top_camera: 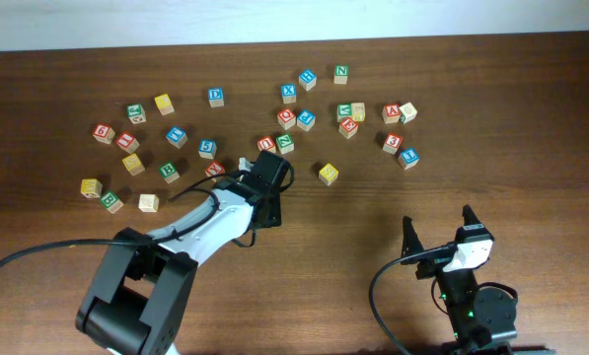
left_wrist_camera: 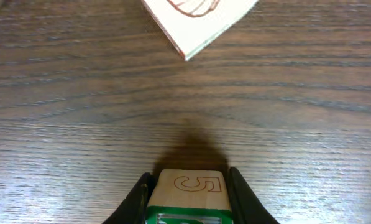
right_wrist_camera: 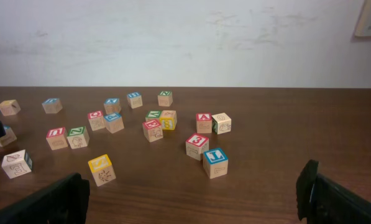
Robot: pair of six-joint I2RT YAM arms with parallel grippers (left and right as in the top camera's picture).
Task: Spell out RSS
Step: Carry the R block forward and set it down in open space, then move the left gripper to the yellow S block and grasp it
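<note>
My left gripper [left_wrist_camera: 188, 205] is shut on a wooden cube [left_wrist_camera: 190, 186] with a green-framed face and an outlined 5 on its side. Its letter does not show. In the overhead view the left gripper [top_camera: 265, 187] stands at mid-table and hides this cube. A yellow-faced cube [top_camera: 329, 174] lies just right of it and also shows in the right wrist view [right_wrist_camera: 101, 169]. More yellow-faced cubes [top_camera: 133, 164] lie at the left; their letters are too small to read. My right gripper [top_camera: 439, 237] is open and empty near the front edge, and it shows in its own wrist view [right_wrist_camera: 194, 199].
Several red, blue and green lettered cubes are scattered across the far half of the table, in a left cluster [top_camera: 177, 136] and a right cluster [top_camera: 347, 126]. A pale cube with a red-brown drawing [left_wrist_camera: 197, 18] lies just ahead of the left gripper.
</note>
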